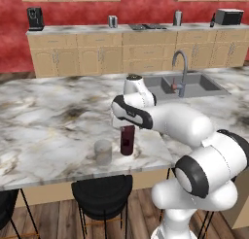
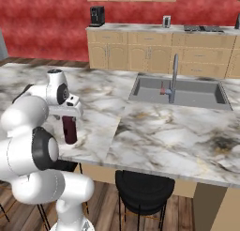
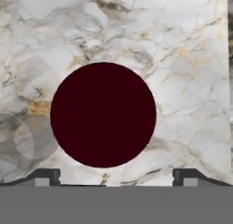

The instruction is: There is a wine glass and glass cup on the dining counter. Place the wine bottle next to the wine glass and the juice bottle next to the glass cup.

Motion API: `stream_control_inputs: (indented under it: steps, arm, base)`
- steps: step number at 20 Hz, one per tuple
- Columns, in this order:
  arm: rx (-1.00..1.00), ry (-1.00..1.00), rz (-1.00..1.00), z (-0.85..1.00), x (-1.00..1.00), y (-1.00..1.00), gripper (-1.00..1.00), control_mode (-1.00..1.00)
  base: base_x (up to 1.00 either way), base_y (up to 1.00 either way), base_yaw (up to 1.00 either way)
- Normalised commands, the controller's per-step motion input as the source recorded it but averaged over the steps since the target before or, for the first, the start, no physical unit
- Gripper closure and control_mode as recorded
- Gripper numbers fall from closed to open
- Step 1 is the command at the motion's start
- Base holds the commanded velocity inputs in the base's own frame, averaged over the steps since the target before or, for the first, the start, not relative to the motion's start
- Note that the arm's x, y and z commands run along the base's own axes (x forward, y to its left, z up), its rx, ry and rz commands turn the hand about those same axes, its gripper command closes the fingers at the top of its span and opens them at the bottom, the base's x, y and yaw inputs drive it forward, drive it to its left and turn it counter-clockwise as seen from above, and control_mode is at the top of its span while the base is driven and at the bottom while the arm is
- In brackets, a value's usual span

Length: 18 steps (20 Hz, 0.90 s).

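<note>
The juice bottle [image 1: 127, 140] [image 2: 70, 129], stubby and dark maroon, stands upright on the dining counter [image 1: 44, 116] [image 2: 154, 136] near its front edge. Just left of it, a small gap away, sits the glass cup [image 1: 103, 152], a short clear tumbler. From above, the bottle's round dark cap [image 3: 103, 114] lies centred, with the cup [image 3: 22, 141] faint at the left. My gripper [image 1: 127, 126] [image 2: 70, 115] [image 3: 113, 176] hovers right over the cap, open, its fingertips [image 3: 45, 176] spread wider than the bottle. The wine glass and wine bottle are out of view.
A sink with a tall curved faucet [image 1: 182, 73] [image 2: 172, 80] is set into the counter to the right. Black stools [image 1: 102, 194] [image 2: 143, 190] stand under the front edge. The wall counter [image 1: 121, 48] runs along the red back wall.
</note>
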Motion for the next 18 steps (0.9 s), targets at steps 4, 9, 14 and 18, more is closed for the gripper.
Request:
stream_control_inputs:
  steps: [4,9,14,18]
  arm:
    - [0.01,-0.05,-0.01,0.04,-0.13,0.01,-1.00,-1.00]
    - [0.01,-0.07,0.00,0.09,-0.19,0.03,-1.00,-1.00]
    - [0.08,0.00,-0.04,0.24,-0.24,0.00,-1.00,-1.00]
    - [0.09,0.00,0.00,0.28,-0.35,-0.09,-1.00,-1.00]
  base:
    - [0.00,0.00,0.00]
    - [0.00,0.00,0.00]
    - [0.00,0.00,0.00]
    - [0.00,0.00,0.00]
